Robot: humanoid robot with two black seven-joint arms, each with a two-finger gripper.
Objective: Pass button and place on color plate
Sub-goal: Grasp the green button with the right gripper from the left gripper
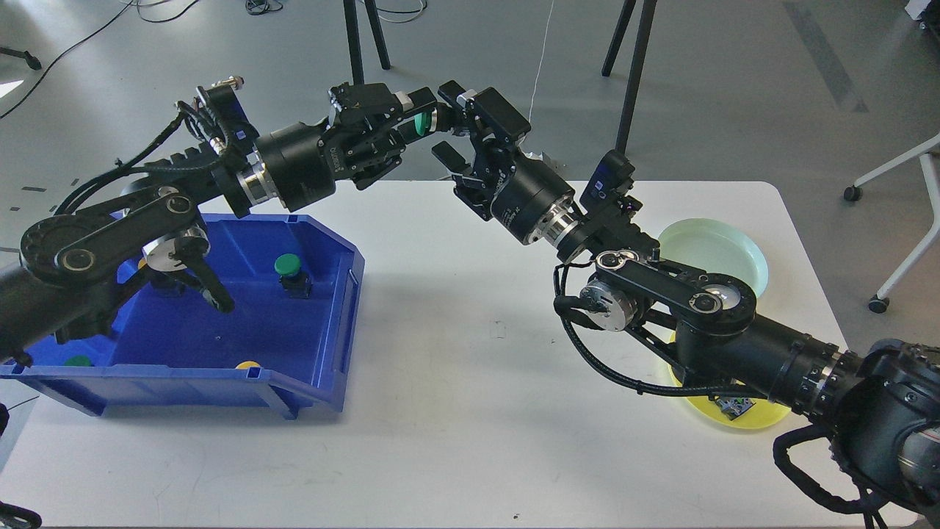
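Observation:
My left gripper (411, 122) is shut on a green-capped button (420, 123) and holds it in the air above the table's far edge. My right gripper (448, 123) faces it from the right with its jaws spread wide, one finger above and one below the button's silver end; it does not grip. A pale green plate (734, 246) lies at the right behind my right arm. A yellow plate (764, 420) lies nearer me, mostly hidden under that arm, with a small dark item (734, 405) on it.
A blue bin (323, 367) stands at the left of the white table (477, 411). In it are a green button (288, 267), a yellow one (247, 364) and another green one (77, 361). Tripod legs (631, 81) stand behind the table.

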